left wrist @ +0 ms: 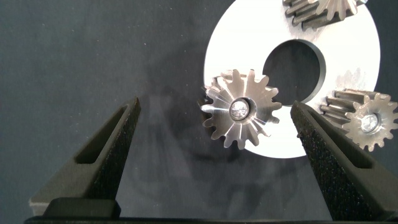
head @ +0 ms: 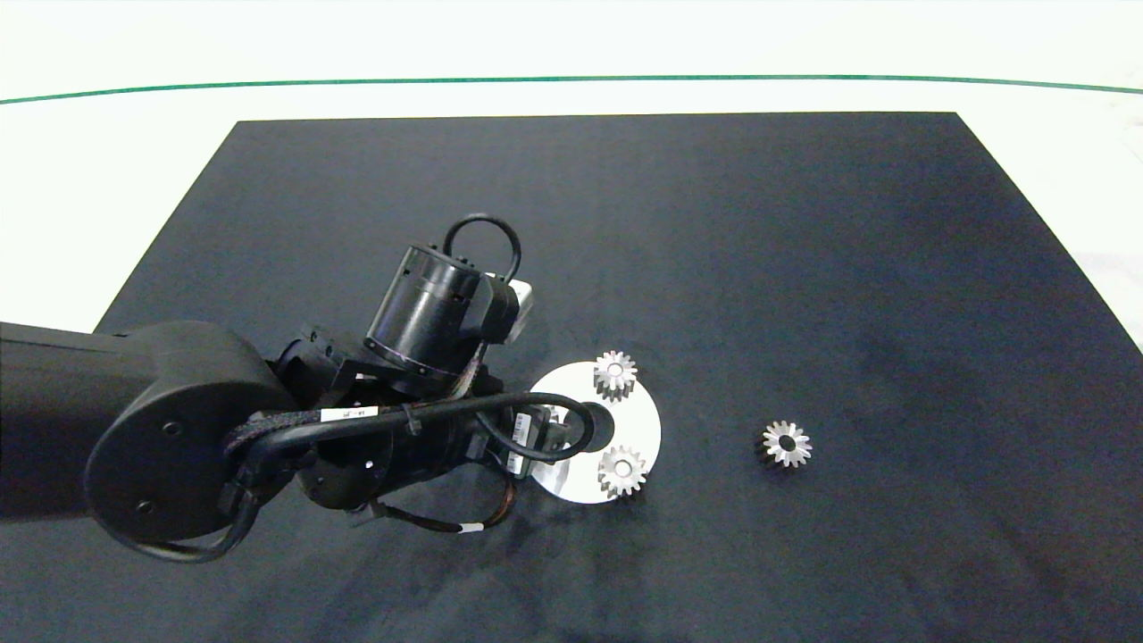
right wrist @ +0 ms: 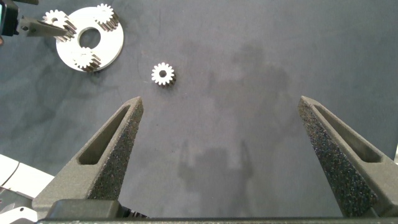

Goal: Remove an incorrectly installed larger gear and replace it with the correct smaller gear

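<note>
My left gripper (left wrist: 214, 134) hangs over the left part of the black cloth mat (head: 804, 268), fingers spread wide and empty, straddling the larger gear (left wrist: 241, 109), a silver metal spur gear w/ pointed teeth and a round centre bore, mounted at the near-left rim of the round white metal disc (head: 647, 420) w/ its central hole. In the left wrist view that gear sits between my two grey fingers but off-centre, closer to one finger than the other, neither pad touching; its bore axis points straight up at the camera, so I judge the coming grip has to be across the teeth, after a small sideways shift to centre it. In the head view my own arm hides it. Two more silver gears, the far gear (head: 615, 374) and the near gear (head: 621, 471), stand on the same disc, just beside, teeth apart from it.

Further right, well apart from the disc, the smaller gear (head: 787, 444), a small silver spur gear, lies flat and loose on the mat. My left arm is the nearer to the disc. My right gripper (right wrist: 221, 155) hovers high over bare mat, also wide open, holding nothing.
</note>
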Available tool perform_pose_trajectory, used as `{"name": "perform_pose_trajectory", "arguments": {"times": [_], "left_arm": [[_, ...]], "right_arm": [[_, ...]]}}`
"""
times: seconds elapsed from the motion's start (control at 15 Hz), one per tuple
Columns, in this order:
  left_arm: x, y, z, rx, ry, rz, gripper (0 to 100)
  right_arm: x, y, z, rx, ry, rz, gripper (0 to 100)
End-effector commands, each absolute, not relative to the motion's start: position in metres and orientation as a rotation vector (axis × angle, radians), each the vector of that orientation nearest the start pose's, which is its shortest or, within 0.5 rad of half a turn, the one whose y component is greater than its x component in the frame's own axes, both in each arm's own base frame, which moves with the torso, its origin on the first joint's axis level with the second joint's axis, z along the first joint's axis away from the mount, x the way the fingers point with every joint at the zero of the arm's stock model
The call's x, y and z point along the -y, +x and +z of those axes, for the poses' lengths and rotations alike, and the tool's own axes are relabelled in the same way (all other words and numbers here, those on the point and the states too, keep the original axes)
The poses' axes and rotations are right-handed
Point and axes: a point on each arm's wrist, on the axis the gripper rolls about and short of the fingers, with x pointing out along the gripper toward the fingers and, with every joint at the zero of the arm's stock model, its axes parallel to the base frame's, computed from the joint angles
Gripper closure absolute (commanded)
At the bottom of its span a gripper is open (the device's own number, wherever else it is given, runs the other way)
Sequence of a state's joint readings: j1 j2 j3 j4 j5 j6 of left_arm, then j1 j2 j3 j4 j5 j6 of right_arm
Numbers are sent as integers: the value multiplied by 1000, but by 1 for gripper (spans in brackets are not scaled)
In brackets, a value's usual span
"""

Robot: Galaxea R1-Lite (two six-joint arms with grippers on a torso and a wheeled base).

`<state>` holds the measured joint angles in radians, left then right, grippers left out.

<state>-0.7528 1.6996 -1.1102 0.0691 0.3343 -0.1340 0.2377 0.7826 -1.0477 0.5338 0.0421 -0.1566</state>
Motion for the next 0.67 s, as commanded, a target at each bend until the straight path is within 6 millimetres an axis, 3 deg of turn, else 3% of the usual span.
{"name": "perform_pose_trajectory", "arguments": {"times": [0.07,0.67], "left_arm": [[206,231,195,-603,231,-338,0],[217,234,181,-552,224,-331,0]], "right_arm": [[-9,34,303,-250,-183,300,0],[-9,34,302,-253,-183,300,0]]}}
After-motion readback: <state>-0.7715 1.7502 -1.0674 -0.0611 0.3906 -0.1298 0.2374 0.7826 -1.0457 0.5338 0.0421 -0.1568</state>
